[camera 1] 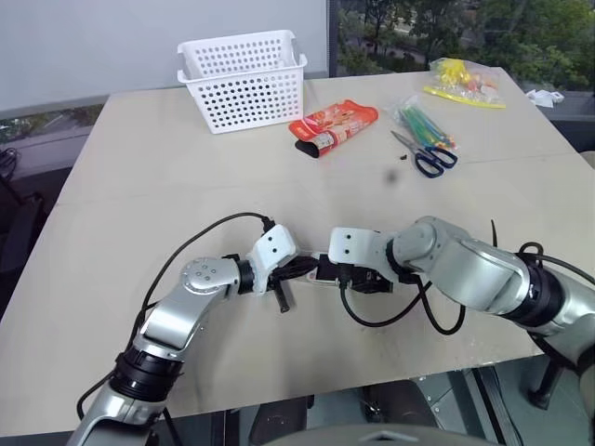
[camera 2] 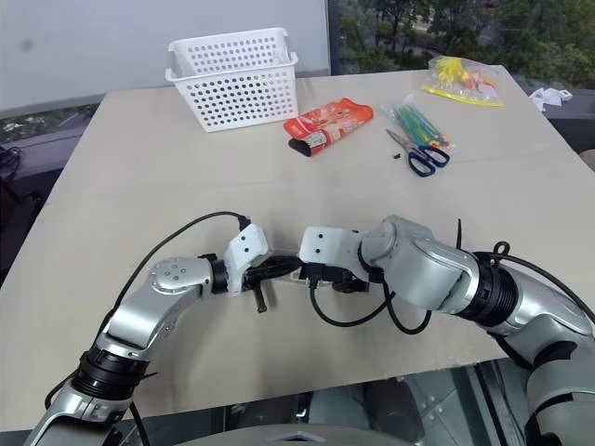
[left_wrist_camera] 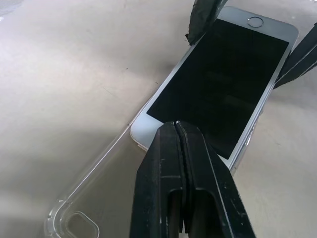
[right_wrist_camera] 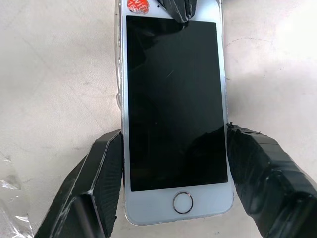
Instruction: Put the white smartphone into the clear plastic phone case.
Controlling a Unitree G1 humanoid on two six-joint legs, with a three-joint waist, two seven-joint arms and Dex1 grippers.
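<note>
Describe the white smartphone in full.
The white smartphone is a flat slab: glossy black screen, white bezels, round home button, pale silver rim. It lies face up, part of it over the clear plastic phone case. The right gripper straddles its long edges near the button end; the shut left gripper presses the screen's far end.

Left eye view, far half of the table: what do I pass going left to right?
White basket → red snack packet → scissors → yellow bag.
</note>
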